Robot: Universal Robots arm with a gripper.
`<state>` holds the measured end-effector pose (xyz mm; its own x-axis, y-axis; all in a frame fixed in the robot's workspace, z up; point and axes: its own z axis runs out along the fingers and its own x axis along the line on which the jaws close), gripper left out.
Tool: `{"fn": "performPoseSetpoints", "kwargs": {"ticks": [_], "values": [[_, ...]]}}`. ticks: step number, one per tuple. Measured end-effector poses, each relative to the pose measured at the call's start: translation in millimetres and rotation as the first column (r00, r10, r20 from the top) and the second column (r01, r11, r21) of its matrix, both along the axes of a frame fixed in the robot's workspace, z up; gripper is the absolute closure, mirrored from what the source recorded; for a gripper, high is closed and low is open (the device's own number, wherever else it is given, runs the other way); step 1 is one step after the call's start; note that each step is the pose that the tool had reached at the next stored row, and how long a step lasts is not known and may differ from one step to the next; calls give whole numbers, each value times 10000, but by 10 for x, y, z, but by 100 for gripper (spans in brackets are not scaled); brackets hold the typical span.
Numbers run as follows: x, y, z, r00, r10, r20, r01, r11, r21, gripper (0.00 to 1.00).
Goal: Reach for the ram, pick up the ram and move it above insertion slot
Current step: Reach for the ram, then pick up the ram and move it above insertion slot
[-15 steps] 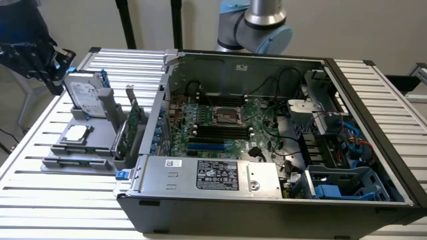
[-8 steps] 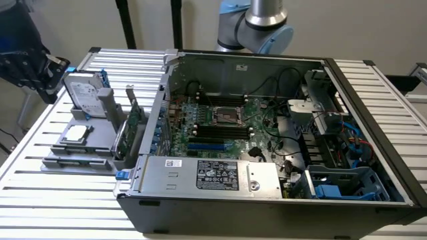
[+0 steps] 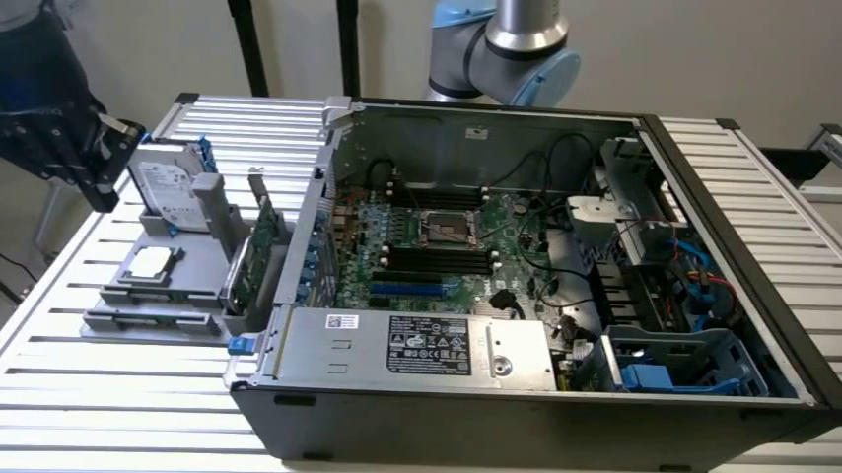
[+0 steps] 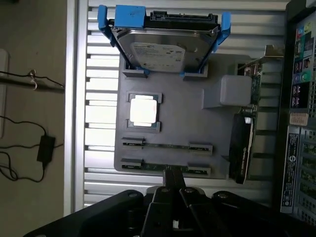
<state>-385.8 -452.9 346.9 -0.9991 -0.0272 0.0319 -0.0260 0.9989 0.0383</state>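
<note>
Two rams stand on edge in the grey holder, thin green sticks, one behind the other. In the exterior view they sit at the holder's near end. My gripper hangs over the nearer ram with its dark fingers together and nothing between them. In the exterior view the gripper is well above the holder, at the far left. The long black memory slots lie on the motherboard inside the open computer case.
The holder also carries a hard drive in a blue bracket, a square processor and a larger green card with a metal bracket. The case wall rises just right of the holder. Cables lie on the floor.
</note>
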Motion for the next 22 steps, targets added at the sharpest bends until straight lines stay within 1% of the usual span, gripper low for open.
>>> {"fn": "performPoseSetpoints", "kwargs": {"ticks": [5,6,9,12,14,17,20,22], "values": [[0,-1,-1,10000,4,-2,-4,10000,2,89],[0,-1,-1,9999,111,-3,-111,9999,1,89],[0,-2,-3,9979,655,-2,-655,9979,2,89],[0,-2,-5,9929,1193,-2,-1193,9929,1,89],[0,-1,-7,9879,1548,-3,-1548,9879,1,89],[0,-1,-11,9780,2085,-1,-2085,9780,2,89],[0,-1,-15,9652,2614,-3,-2614,9652,1,89],[1,-1,-23,9547,2976,-4,-2976,9547,0,89]]}}
